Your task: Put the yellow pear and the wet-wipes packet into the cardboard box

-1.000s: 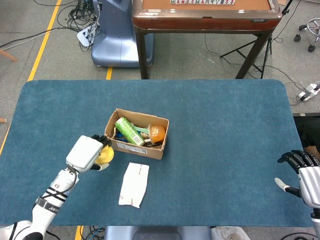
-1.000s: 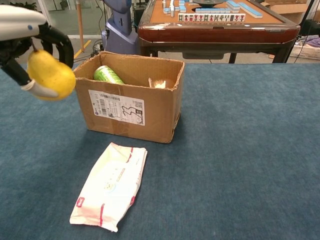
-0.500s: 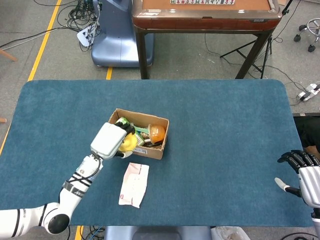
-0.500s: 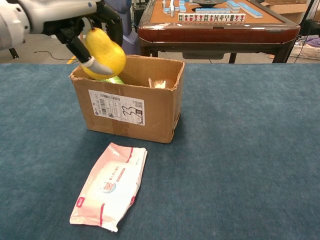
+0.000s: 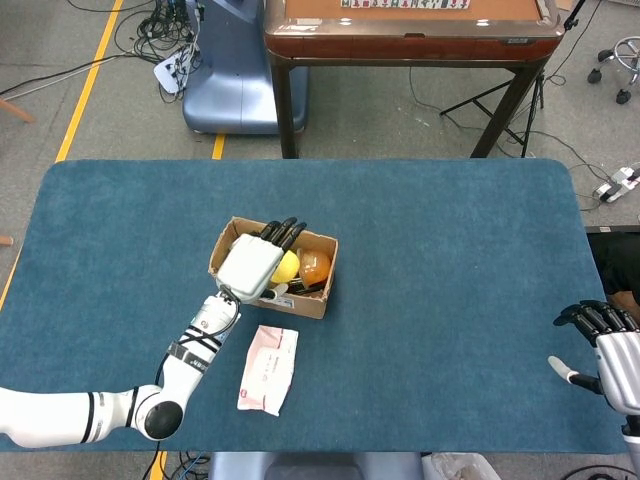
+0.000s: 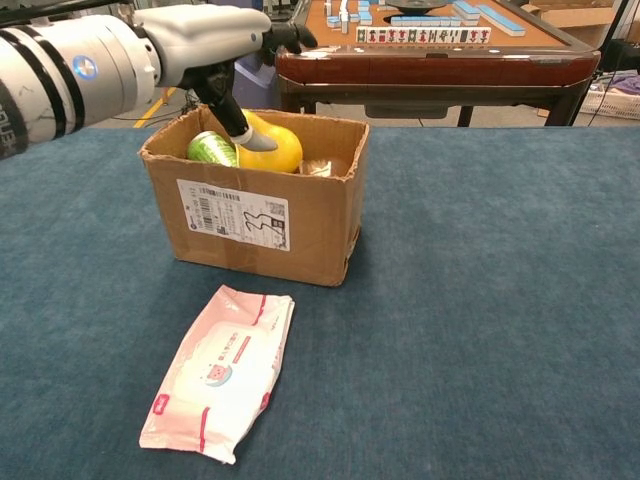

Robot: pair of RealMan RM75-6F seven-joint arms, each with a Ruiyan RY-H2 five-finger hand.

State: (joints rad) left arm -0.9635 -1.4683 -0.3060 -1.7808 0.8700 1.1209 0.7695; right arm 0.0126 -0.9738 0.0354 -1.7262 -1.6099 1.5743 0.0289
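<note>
The yellow pear (image 5: 287, 266) (image 6: 275, 147) lies inside the open cardboard box (image 5: 300, 304) (image 6: 300, 225), its top showing above the rim. My left hand (image 5: 255, 262) (image 6: 215, 45) hovers over the box with its fingers stretched out straight past the far rim; only the thumb (image 6: 250, 139) still touches the pear. The white-and-pink wet-wipes packet (image 5: 268, 368) (image 6: 220, 372) lies flat on the blue table just in front of the box. My right hand (image 5: 605, 350) hovers above the table's right edge, holding nothing, fingers loosely apart.
The box also holds a green can (image 6: 212, 148) and an orange item (image 5: 316, 266). A wooden mahjong table (image 5: 410, 30) (image 6: 430, 50) stands behind the blue table (image 5: 450, 260), with a blue machine base (image 5: 235, 85) and floor cables to the left.
My left hand carried the pear up from the left of the box, over the rim and down inside. Its fingers have spread off the pear. The packet and right hand stayed put.
</note>
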